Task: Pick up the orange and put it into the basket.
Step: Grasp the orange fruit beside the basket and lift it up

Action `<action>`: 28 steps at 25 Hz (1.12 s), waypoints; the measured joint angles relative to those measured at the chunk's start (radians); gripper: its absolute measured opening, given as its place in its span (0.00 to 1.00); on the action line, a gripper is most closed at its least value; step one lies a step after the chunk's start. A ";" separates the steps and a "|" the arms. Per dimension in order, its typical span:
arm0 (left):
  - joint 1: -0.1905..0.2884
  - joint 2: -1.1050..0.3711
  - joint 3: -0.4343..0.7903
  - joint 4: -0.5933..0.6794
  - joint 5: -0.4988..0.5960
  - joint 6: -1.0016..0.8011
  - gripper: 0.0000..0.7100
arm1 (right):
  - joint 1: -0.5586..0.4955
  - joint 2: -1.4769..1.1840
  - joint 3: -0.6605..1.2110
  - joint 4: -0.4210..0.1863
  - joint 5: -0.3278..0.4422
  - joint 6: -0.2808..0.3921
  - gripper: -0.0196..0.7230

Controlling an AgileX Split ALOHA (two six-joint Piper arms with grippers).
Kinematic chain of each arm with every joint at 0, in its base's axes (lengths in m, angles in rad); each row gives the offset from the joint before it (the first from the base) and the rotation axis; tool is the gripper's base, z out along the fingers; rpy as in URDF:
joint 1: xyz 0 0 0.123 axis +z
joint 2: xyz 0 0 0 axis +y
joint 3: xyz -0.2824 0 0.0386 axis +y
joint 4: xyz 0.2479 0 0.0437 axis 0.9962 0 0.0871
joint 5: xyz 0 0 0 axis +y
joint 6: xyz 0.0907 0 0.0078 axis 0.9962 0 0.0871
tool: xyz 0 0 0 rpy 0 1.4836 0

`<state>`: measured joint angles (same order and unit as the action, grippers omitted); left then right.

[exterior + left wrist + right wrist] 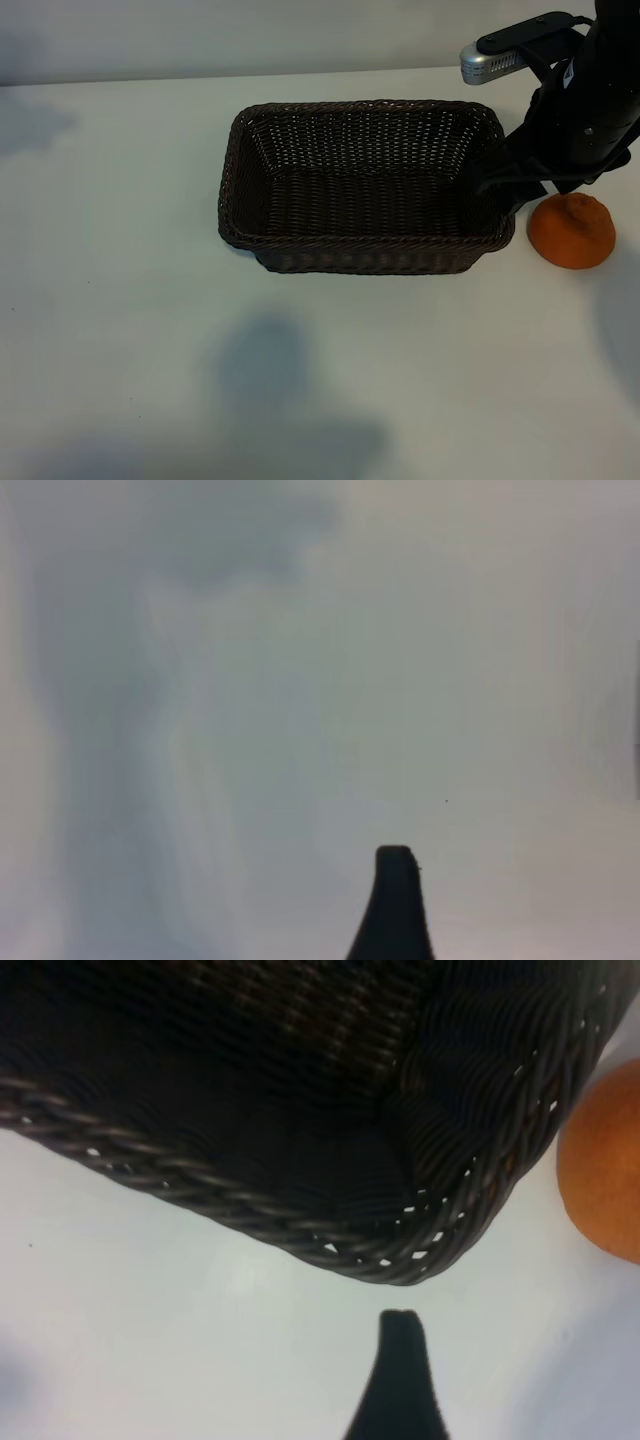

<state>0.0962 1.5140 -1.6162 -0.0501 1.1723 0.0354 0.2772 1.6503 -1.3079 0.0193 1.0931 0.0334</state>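
The orange [572,231] lies on the white table just off the right end of the basket [370,242], a dark brown wicker one with nothing in it. My right gripper [510,185] hangs over the basket's right end, just behind and left of the orange, open with nothing between its fingers. In the right wrist view one dark finger [400,1360] points at the basket's braided corner [400,1265], and the orange [605,1180] shows at the edge, apart from the finger. The left arm is out of the exterior view. Its wrist view shows one finger [395,905] over bare table, holding nothing.
The white table [120,300] spreads to the left and front of the basket. A soft shadow [275,390] falls on the front middle of it. The table's far edge [130,82] runs close behind the basket.
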 joint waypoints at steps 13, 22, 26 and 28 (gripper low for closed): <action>0.000 -0.435 0.231 0.050 -0.013 0.007 0.84 | 0.000 0.000 0.000 0.000 0.003 -0.009 0.76; 0.000 -0.825 0.410 0.147 -0.003 -0.035 0.84 | 0.000 0.000 0.000 0.000 0.008 -0.017 0.76; 0.000 -0.994 0.530 0.147 -0.003 -0.064 0.84 | 0.000 0.000 0.000 0.000 0.008 -0.022 0.76; 0.000 -1.079 0.590 0.145 -0.003 -0.067 0.84 | 0.000 0.000 0.000 0.000 0.007 -0.022 0.76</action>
<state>0.0962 0.4346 -1.0258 0.0946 1.1688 -0.0315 0.2772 1.6503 -1.3079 0.0193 1.1000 0.0112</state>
